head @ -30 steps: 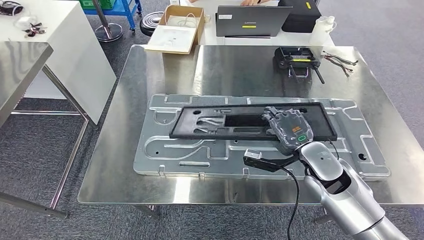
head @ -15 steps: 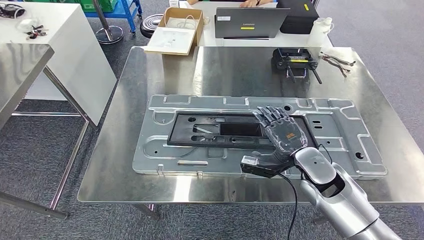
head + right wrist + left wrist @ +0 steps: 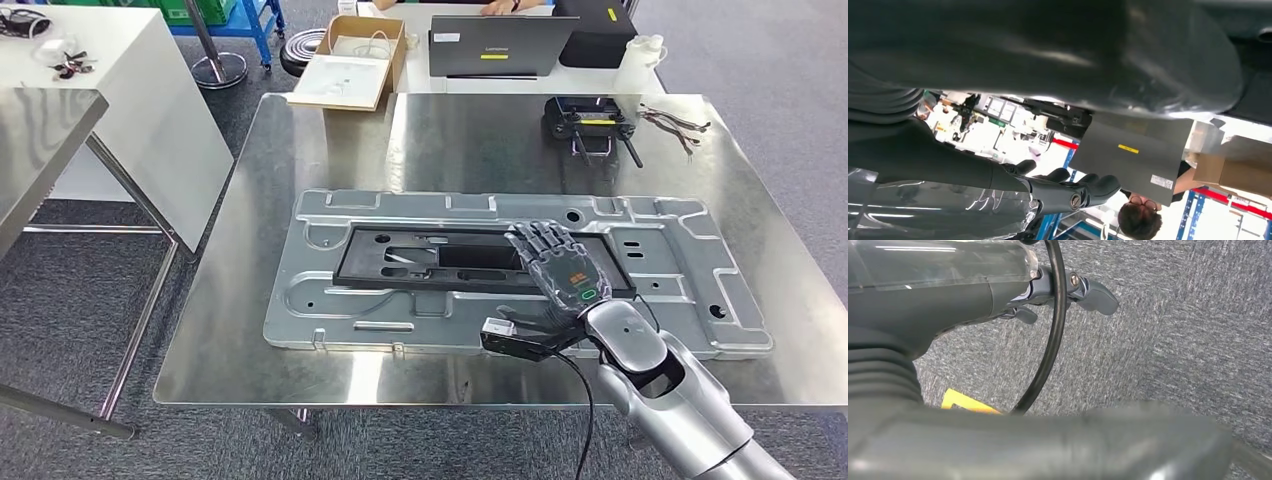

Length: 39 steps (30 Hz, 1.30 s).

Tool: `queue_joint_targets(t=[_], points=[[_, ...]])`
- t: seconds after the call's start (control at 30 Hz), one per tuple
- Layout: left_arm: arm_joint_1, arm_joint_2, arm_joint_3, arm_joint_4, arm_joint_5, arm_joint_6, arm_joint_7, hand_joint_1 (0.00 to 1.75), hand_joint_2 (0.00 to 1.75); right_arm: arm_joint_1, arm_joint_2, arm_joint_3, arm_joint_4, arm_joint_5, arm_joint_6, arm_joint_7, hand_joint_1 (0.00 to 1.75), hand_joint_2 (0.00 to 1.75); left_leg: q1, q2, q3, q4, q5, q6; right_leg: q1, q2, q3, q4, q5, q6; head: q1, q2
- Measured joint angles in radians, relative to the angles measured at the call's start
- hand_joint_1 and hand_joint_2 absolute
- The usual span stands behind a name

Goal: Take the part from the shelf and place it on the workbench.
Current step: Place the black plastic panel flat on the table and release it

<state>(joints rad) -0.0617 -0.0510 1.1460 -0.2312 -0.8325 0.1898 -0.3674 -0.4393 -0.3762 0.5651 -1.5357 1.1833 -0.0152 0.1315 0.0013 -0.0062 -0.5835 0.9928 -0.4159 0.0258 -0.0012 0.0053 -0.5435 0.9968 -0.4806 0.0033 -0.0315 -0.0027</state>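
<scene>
The part, a long black rectangular frame (image 3: 440, 258), lies flat in the recess of a large silver pressed plate (image 3: 330, 300) on the steel workbench (image 3: 300, 150). My right hand (image 3: 560, 270) hovers over the frame's right end, hiding it, with fingers stretched out and apart and nothing in them. In the right wrist view those fingers (image 3: 1068, 192) reach out straight under a dark surface. My left hand (image 3: 998, 285) hangs over grey carpet, fingers loosely extended, holding nothing.
A black device (image 3: 590, 115) and loose cables (image 3: 680, 115) sit at the workbench's far right. Behind it are a laptop (image 3: 505, 45), a cardboard box (image 3: 355, 60) and a white bottle (image 3: 640, 60). Another steel table (image 3: 40, 130) stands at the left. A person (image 3: 1138, 220) is beyond.
My right hand let go of the black frame, which settled down into the plate's recess. The fingers then straightened and the hand moved down slightly.
</scene>
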Motion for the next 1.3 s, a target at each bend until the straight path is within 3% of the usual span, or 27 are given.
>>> queue_joint_targets(t=[0.07, 0.13, 0.2, 0.23, 0.33, 0.4, 0.5, 0.57, 0.67, 0.7, 0.73, 0.77, 0.83, 0.9, 1.0, 1.03, 1.1, 1.17, 1.2, 1.23, 1.27, 1.3], points=[[-0.002, -0.002, 0.001, 0.0, 0.001, -0.003, 0.0, 0.0, 0.0, -0.01, 0.003, 0.0, -0.004, -0.004, -0.017, -0.002, 0.0, 0.0, 0.009, 0.004, 0.014, -0.034, 0.021, 0.011, 0.0, 0.0, -0.016, 0.041, -0.036, 0.008, 0.0, 0.0], [-0.003, -0.004, 0.003, 0.0, 0.0, -0.007, 0.0, 0.0, 0.0, -0.024, 0.007, -0.001, -0.014, -0.009, -0.033, -0.005, 0.0, 0.0, 0.014, 0.008, 0.013, -0.043, 0.03, 0.012, -0.011, 0.0, -0.069, 0.161, -0.102, 0.015, 0.0, 0.0], [-0.003, -0.005, 0.005, 0.0, -0.004, -0.009, 0.001, 0.0, 0.0, -0.036, 0.016, -0.001, -0.034, -0.014, -0.048, -0.009, 0.0, 0.0, 0.018, 0.009, 0.002, -0.035, 0.032, 0.006, -0.024, -0.001, -0.109, 0.249, -0.127, 0.028, 0.0, 0.0], [-0.003, -0.007, 0.005, 0.0, -0.007, -0.009, 0.001, 0.0, 0.0, -0.044, 0.022, -0.001, -0.047, -0.016, -0.056, -0.012, 0.0, 0.0, 0.023, 0.009, -0.006, -0.026, 0.031, 0.0, -0.032, -0.001, -0.105, 0.241, -0.113, 0.036, 0.0, 0.0], [-0.005, -0.006, 0.005, -0.001, -0.016, -0.01, -0.001, 0.0, 0.0, -0.08, 0.045, 0.0, -0.085, -0.016, -0.071, -0.018, 0.0, 0.0, 0.038, 0.007, -0.035, 0.014, 0.025, -0.03, -0.049, 0.001, -0.026, 0.08, -0.035, 0.062, 0.0, 0.0], [-0.005, -0.004, 0.005, -0.004, -0.022, -0.011, -0.004, 0.0, 0.0, -0.098, 0.058, 0.002, -0.105, -0.012, -0.074, -0.02, 0.0, 0.0, 0.039, 0.002, -0.052, 0.035, 0.024, -0.051, -0.048, 0.009, -0.014, 0.044, -0.025, 0.051, 0.0, 0.0], [0.0, -0.005, 0.005, -0.005, -0.027, -0.01, -0.009, 0.0, 0.0, -0.106, 0.07, 0.009, -0.118, -0.006, -0.074, -0.024, 0.0, 0.0, 0.042, -0.003, -0.063, 0.037, 0.031, -0.069, -0.041, 0.01, -0.036, 0.06, -0.012, 0.013, -0.001, 0.0], [0.002, -0.005, 0.005, -0.005, -0.029, -0.009, -0.01, 0.0, 0.0, -0.111, 0.076, 0.014, -0.119, -0.004, -0.073, -0.025, 0.0, 0.0, 0.044, 0.0, -0.087, 0.085, -0.017, -0.072, -0.038, 0.006, -0.055, 0.06, 0.004, -0.006, -0.001, 0.0], [0.001, -0.005, 0.005, -0.005, -0.032, -0.009, -0.01, 0.0, 0.0, -0.113, 0.079, 0.017, -0.118, -0.003, -0.073, -0.025, 0.0, 0.0, 0.038, 0.003, -0.145, 0.281, -0.151, -0.066, -0.026, 0.004, -0.087, 0.061, 0.029, -0.021, -0.001, 0.0], [0.001, -0.005, 0.005, -0.005, -0.033, -0.009, -0.009, 0.0, 0.0, -0.113, 0.08, 0.018, -0.118, -0.003, -0.073, -0.025, 0.0, 0.0, 0.035, 0.003, -0.149, 0.324, -0.175, -0.061, -0.021, 0.003, -0.098, 0.061, 0.037, -0.024, -0.001, 0.0], [0.001, -0.005, 0.005, -0.005, -0.035, -0.009, -0.008, 0.0, 0.0, -0.113, 0.08, 0.019, -0.117, -0.003, -0.073, -0.025, 0.0, 0.0, 0.03, 0.003, -0.133, 0.33, -0.18, -0.054, -0.015, 0.003, -0.107, 0.061, 0.045, -0.026, -0.001, 0.0], [0.0, -0.005, 0.005, -0.005, -0.036, -0.009, -0.007, 0.0, 0.0, -0.114, 0.08, 0.02, -0.117, -0.003, -0.073, -0.025, 0.0, 0.0, 0.025, 0.003, -0.096, 0.293, -0.17, -0.044, -0.01, 0.003, -0.116, 0.061, 0.052, -0.026, -0.001, 0.0], [-0.003, -0.004, 0.005, -0.005, -0.036, -0.009, -0.005, 0.0, 0.0, -0.116, 0.08, 0.02, -0.117, -0.003, -0.073, -0.024, 0.0, 0.0, 0.011, 0.003, 0.008, 0.148, -0.137, -0.018, -0.002, 0.003, -0.128, 0.061, 0.067, -0.025, -0.001, 0.0], [-0.007, -0.002, 0.005, -0.006, -0.037, -0.009, -0.004, 0.0, 0.0, -0.119, 0.08, 0.021, -0.117, -0.003, -0.073, -0.023, 0.0, 0.0, -0.002, 0.004, 0.064, 0.052, -0.115, -0.004, 0.0, 0.002, -0.133, 0.057, 0.082, -0.017, -0.001, 0.0], [-0.008, -0.001, 0.006, -0.006, -0.036, -0.01, -0.004, 0.0, 0.0, -0.119, 0.08, 0.022, -0.116, -0.003, -0.073, -0.019, 0.0, 0.0, -0.007, 0.007, 0.059, 0.031, -0.086, 0.002, -0.006, 0.0, -0.135, 0.045, 0.104, 0.003, -0.001, 0.0], [-0.008, -0.002, 0.006, -0.006, -0.036, -0.011, -0.004, 0.0, 0.0, -0.118, 0.079, 0.022, -0.116, -0.003, -0.073, -0.017, 0.0, 0.0, -0.005, 0.009, 0.056, 0.021, -0.071, 0.006, -0.007, 0.0, -0.138, 0.048, 0.095, 0.009, 0.0, 0.0], [-0.009, -0.003, 0.006, -0.006, -0.036, -0.011, -0.003, 0.0, 0.0, -0.117, 0.077, 0.022, -0.116, -0.003, -0.073, -0.015, 0.0, 0.0, 0.0, 0.014, 0.039, 0.005, -0.039, 0.015, -0.007, 0.0, -0.159, 0.105, 0.02, 0.018, 0.0, 0.0], [-0.009, -0.004, 0.007, -0.006, -0.036, -0.011, -0.001, 0.0, 0.0, -0.112, 0.076, 0.022, -0.116, -0.003, -0.073, -0.013, 0.0, 0.0, -0.001, 0.015, 0.009, 0.004, -0.015, 0.019, -0.007, 0.0, -0.186, 0.221, -0.076, 0.024, 0.0, 0.0], [-0.008, -0.004, 0.007, -0.006, -0.036, -0.011, -0.001, 0.0, 0.0, -0.108, 0.076, 0.022, -0.115, -0.003, -0.072, -0.012, 0.0, 0.0, -0.002, 0.016, -0.007, 0.006, -0.004, 0.018, -0.008, 0.0, -0.191, 0.272, -0.098, 0.027, 0.0, 0.0], [-0.008, -0.004, 0.008, -0.006, -0.036, -0.011, 0.0, 0.0, 0.0, -0.103, 0.076, 0.022, -0.115, -0.003, -0.071, -0.011, 0.0, 0.0, -0.002, 0.017, -0.022, 0.008, 0.006, 0.018, -0.008, 0.0, -0.185, 0.299, -0.099, 0.029, 0.0, 0.0], [-0.008, -0.004, 0.009, -0.006, -0.036, -0.01, 0.0, 0.0, 0.0, -0.1, 0.076, 0.022, -0.115, -0.003, -0.07, -0.01, 0.0, 0.0, -0.003, 0.017, -0.038, 0.011, 0.016, 0.016, -0.008, 0.0, -0.162, 0.295, -0.08, 0.029, 0.0, 0.0], [-0.008, -0.005, 0.011, -0.006, -0.036, -0.01, 0.001, 0.0, 0.0, -0.099, 0.076, 0.022, -0.115, -0.003, -0.068, -0.01, 0.0, 0.0, -0.003, 0.017, -0.053, 0.015, 0.025, 0.014, -0.008, 0.0, -0.121, 0.255, -0.054, 0.027, 0.0, 0.0]])
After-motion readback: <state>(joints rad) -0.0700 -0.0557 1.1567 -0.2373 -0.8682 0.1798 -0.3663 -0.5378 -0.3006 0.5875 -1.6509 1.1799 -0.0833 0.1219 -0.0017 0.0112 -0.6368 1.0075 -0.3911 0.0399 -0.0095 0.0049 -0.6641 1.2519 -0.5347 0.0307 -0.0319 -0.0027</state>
